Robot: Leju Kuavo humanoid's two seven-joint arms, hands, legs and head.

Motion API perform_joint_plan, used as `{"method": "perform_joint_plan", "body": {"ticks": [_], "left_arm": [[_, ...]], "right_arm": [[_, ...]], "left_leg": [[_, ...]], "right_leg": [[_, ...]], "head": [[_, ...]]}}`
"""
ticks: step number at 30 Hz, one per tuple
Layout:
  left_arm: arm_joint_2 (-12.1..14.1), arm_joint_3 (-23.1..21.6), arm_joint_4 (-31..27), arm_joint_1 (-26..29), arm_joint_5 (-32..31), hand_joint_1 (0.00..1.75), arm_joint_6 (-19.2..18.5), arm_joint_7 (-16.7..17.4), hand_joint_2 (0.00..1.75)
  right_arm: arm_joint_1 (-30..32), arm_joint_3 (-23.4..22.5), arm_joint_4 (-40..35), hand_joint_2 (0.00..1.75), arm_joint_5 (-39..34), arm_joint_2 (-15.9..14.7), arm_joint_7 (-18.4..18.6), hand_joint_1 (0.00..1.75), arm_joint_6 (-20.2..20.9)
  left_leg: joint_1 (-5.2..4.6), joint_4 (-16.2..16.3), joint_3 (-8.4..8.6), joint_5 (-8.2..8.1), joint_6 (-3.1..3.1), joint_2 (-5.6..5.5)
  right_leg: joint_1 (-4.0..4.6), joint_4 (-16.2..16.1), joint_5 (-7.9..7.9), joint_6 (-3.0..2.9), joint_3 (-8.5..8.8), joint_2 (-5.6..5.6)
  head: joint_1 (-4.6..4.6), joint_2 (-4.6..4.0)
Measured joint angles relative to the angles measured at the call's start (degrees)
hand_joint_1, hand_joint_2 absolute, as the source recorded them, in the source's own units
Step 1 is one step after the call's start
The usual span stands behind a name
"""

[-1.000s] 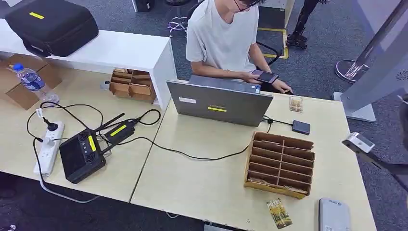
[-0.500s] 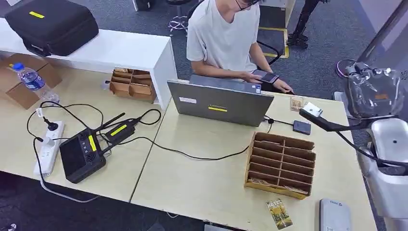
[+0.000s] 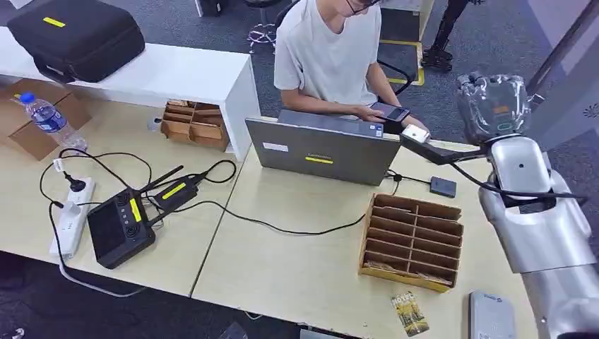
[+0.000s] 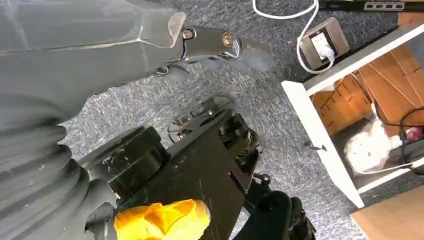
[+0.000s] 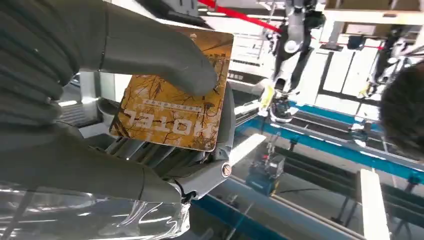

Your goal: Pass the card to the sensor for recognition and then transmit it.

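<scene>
The right robot hand (image 5: 115, 115) grips a card (image 5: 172, 107), orange-brown and printed HOTEL, pinned by the thumb against the fingers beneath. In the head view this robot hand (image 3: 492, 106), under a clear plastic cover, is raised at the far right, above the far edge of the desk (image 3: 297, 275) and close to the seated person (image 3: 328, 56) behind the laptop (image 3: 325, 150).

As a judgement: the card is picked up and in the air, so the grasp is done. Which item is the sensor I cannot tell for sure; a small black box (image 3: 442, 186) on a cable lies on the desk between the laptop and the cardboard sorter (image 3: 412, 240), and a grey device (image 3: 489, 316) sits at the near right edge. The card is over neither, so whether it has been read cannot be told, and the handover is left to do.

The right wrist view gives the grip itself: the printed face, the thumb across it, and the camera tilted up at the hall's ceiling and beams. The head view hides the card behind the cover but places the arm over the desk, and shows a 2nd card (image 3: 410, 313) lying near the sorter. The left wrist view has the left robot hand (image 4: 220, 47) hanging over grey carpet, holding nothing, fingers loosely out.
</scene>
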Motion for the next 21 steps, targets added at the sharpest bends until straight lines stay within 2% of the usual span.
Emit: {"method": "perform_joint_plan", "body": {"ticks": [1,3,4,6,10,13,21], "left_arm": [[0.0,0.2,0.0,0.0,0.1,0.00,0.2,0.4,1.75],[-0.9,0.5,0.0,-0.2,0.3,0.00,3.0,3.5,1.75],[-1.9,0.7,0.0,-0.5,0.2,0.00,5.1,5.4,1.75],[-3.7,0.7,0.0,-1.2,-0.3,0.00,6.2,7.4,1.75],[-5.5,0.7,0.0,-2.0,-0.8,0.00,6.2,8.4,1.75],[-5.7,0.7,0.0,-2.1,-1.0,0.00,6.2,8.6,1.75],[-6.1,0.7,0.0,-2.2,-1.3,0.00,6.0,9.2,1.75]], "right_arm": [[-0.3,0.2,0.5,1.75,0.0,0.5,0.0,1.75,0.0],[-1.0,0.8,1.9,1.75,-0.2,1.4,-0.1,1.75,-0.2],[-1.3,1.0,2.6,1.75,-0.6,2.0,-0.6,1.75,-0.4],[-1.9,1.7,4.3,1.75,-0.7,3.2,-1.1,1.75,-0.7],[-2.7,2.9,6.8,1.75,-0.6,5.9,-0.7,1.75,-1.3],[-2.8,3.4,8.2,1.75,-0.6,7.2,-0.5,1.75,-1.4],[-3.2,4.3,10.5,1.75,-0.7,8.6,-0.5,1.75,-1.6]], "left_leg": [[0.00,0.0,0.00,0.00,0.00,0.00],[-0.01,0.0,-0.01,0.00,0.00,0.01],[-0.03,0.0,-0.02,0.00,0.00,0.00],[-0.02,0.0,-0.05,0.00,0.00,-0.01],[-0.02,0.0,-0.03,0.00,0.01,0.11],[-0.02,0.1,-0.02,0.00,0.00,0.03],[0.00,0.0,-0.03,0.00,0.00,0.03]], "right_leg": [[0.00,0.0,0.00,0.00,0.00,0.00],[-0.01,0.0,0.00,0.00,-0.01,0.01],[-0.03,0.0,0.00,0.00,-0.01,0.00],[-0.02,0.0,0.00,0.00,0.00,-0.02],[-0.02,0.0,0.03,0.02,-0.01,0.08],[-0.01,0.0,0.03,0.02,-0.02,0.03],[0.00,0.0,0.02,0.01,-0.02,0.03]], "head": [[0.02,0.00],[0.00,0.00],[-0.02,0.00],[0.04,0.00],[0.02,0.00],[0.00,0.00],[0.00,0.00]]}}
